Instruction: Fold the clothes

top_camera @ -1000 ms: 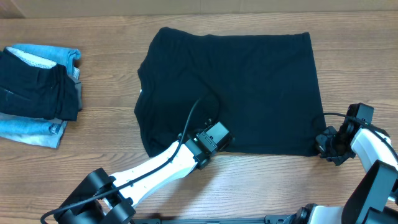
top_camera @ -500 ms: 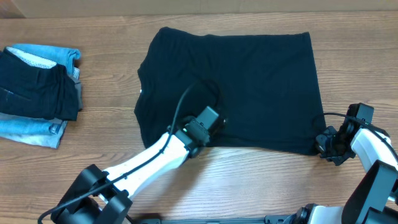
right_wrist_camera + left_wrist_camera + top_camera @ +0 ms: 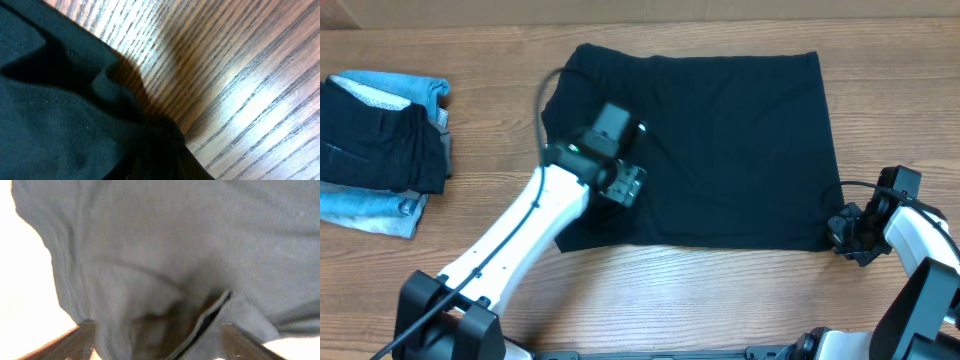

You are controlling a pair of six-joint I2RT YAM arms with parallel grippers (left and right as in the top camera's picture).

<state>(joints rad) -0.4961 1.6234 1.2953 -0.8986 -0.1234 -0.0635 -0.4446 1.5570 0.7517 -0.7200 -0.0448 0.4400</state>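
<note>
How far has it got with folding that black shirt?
Partly done, it seems. The black shirt already lies as a flat rectangle, no sleeves sticking out. In hand: the right gripper seems to pinch its near right corner, while the left gripper hovers open over its left side. Left: probably another fold or two to make it compact.

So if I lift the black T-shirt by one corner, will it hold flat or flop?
Likely floppy: the black T-shirt bunches into soft folds where the right hand pinches its corner. Probably light, since the fabric looks thin and lies flat. It may drag rather than slide on the wooden table.
</note>
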